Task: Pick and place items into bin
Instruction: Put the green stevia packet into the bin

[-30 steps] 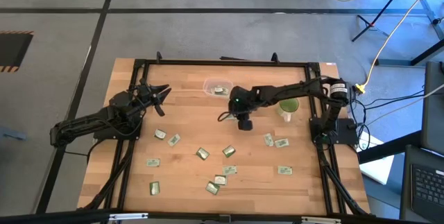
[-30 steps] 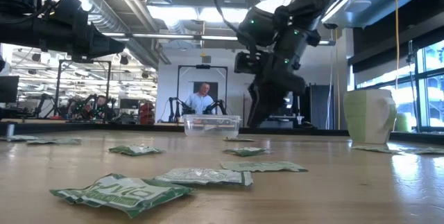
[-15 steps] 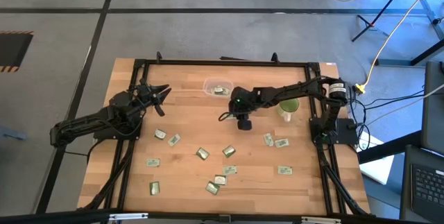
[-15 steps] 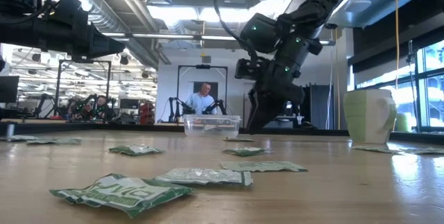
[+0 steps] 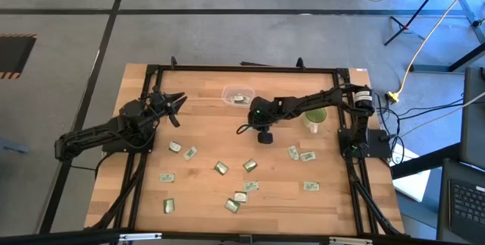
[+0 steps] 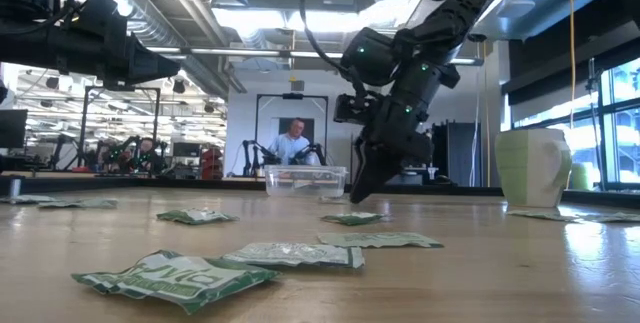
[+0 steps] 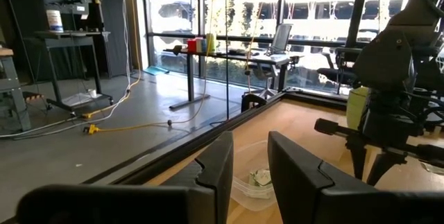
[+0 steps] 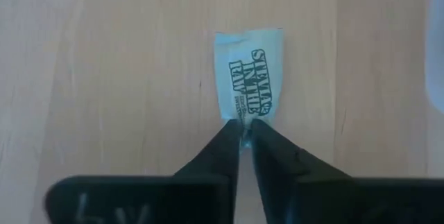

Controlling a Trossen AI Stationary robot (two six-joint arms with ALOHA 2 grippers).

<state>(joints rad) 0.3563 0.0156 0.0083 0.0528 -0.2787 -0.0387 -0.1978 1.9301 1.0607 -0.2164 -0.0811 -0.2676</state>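
Your right gripper stands beside the shallow clear plastic bin, bare wood between them; the pale green round cup blocks its right; scattered pale green packets crowd the near boards.

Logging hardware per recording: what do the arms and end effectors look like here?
Both arms are black and jointed. The right arm shows green indicator lights and a looping black cable; its end effector has two tapered black fingers. The left end effector has broad, blocky black fingers.

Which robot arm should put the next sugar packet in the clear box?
The right one. Its pincer is already pinched on a Stevia In The Raw packet, close to the clear bin. The left pincer waits open at the table's side.
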